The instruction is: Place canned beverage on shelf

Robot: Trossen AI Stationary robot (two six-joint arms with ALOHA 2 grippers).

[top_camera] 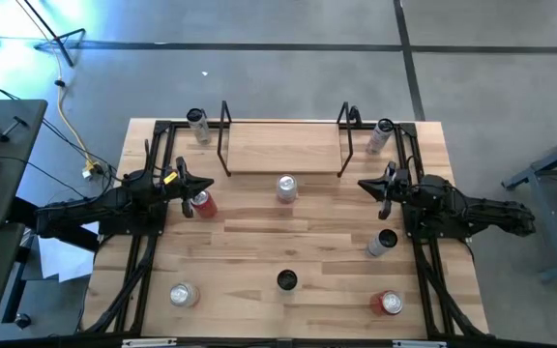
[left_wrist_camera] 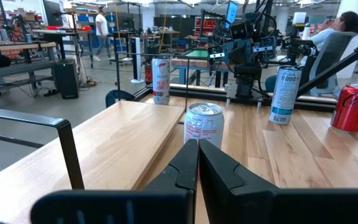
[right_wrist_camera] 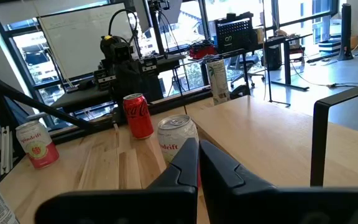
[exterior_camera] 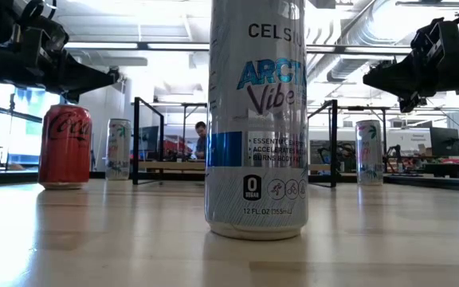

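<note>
Two pincers, left (top_camera: 204, 184) and right (top_camera: 364, 184), closed empty, flank silver can (top_camera: 287, 188) standing on worktop (top_camera: 259, 251) just in front of bare shelf (top_camera: 283, 147).

We see a bright, evenly lit scene. Ceiling strip lights (exterior_camera: 134, 46) glare white in the low view, and windows (right_wrist_camera: 36, 43) behind the right wrist view wash out. The tabletop (exterior_camera: 94, 239) shows a soft sheen, blurred nearest us. A blue glare on the floor (top_camera: 8, 29) tints the far left corner from above.
</note>
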